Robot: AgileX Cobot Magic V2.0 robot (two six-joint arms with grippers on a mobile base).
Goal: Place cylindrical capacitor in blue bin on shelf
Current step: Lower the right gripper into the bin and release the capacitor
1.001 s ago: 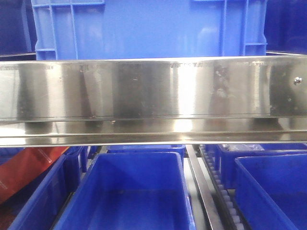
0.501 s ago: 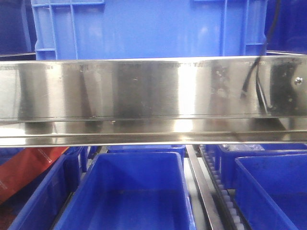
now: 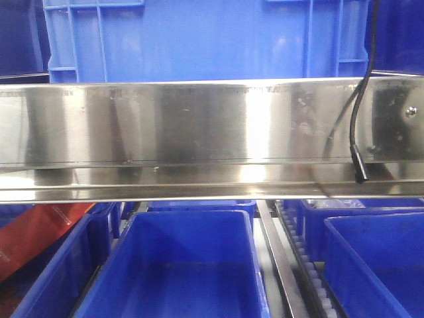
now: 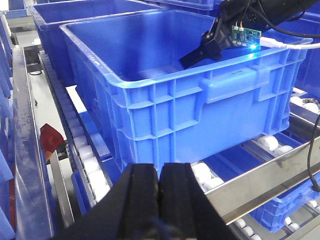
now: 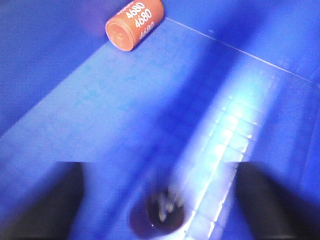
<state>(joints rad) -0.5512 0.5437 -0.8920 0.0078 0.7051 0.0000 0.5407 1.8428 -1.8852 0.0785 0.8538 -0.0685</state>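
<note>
The orange cylindrical capacitor [image 5: 134, 22], printed "4680", lies on its side on the floor of the blue bin [image 5: 100, 110], by the far wall. My right gripper [image 5: 157, 170] is open inside this bin, fingers wide apart. Between them is a blurred dark-red round object [image 5: 160, 210] with white marks, touching neither finger. In the left wrist view the right gripper [image 4: 202, 50] reaches over the rim of the blue bin [image 4: 200, 105], which stands on the shelf's roller tracks [image 4: 85, 160]. My left gripper [image 4: 160, 185] is shut and empty in front of the bin.
The shelf's broad steel front rail [image 3: 199, 126] crosses the front view, with a blue bin [image 3: 199, 40] above it and more blue bins [image 3: 185, 265] below. A black cable [image 3: 358, 132] hangs before the rail at right. A red item [image 3: 33, 238] lies at lower left.
In the front view the black cable has dropped further down across the rail at the right. The bins and the shelf have not moved.
</note>
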